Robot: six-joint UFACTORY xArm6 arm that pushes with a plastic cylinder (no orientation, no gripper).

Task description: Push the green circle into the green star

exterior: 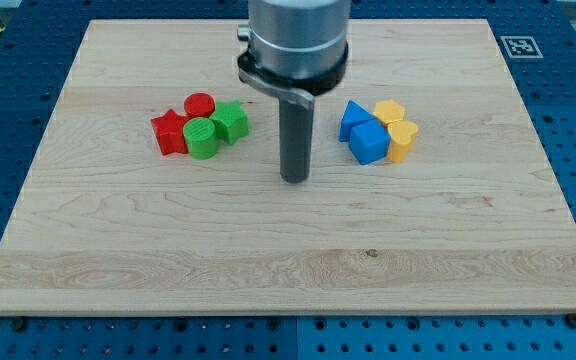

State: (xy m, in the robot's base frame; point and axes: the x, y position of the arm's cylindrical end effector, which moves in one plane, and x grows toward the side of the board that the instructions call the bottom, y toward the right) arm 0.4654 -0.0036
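Observation:
The green circle (202, 138) lies in a cluster at the view's left, touching the green star (232, 122) on its upper right. A red star (171, 131) touches the circle's left side and a red circle (199, 104) sits just above it. My tip (295, 179) rests on the board near the middle, to the right of and slightly below this cluster, apart from every block.
A second cluster lies at the view's right: a blue block (353, 117), a blue cube (369, 142), a yellow block (390, 111) and a yellow heart (403, 138). The wooden board (288, 260) sits on a blue perforated table. A fiducial tag (519, 45) marks the top right corner.

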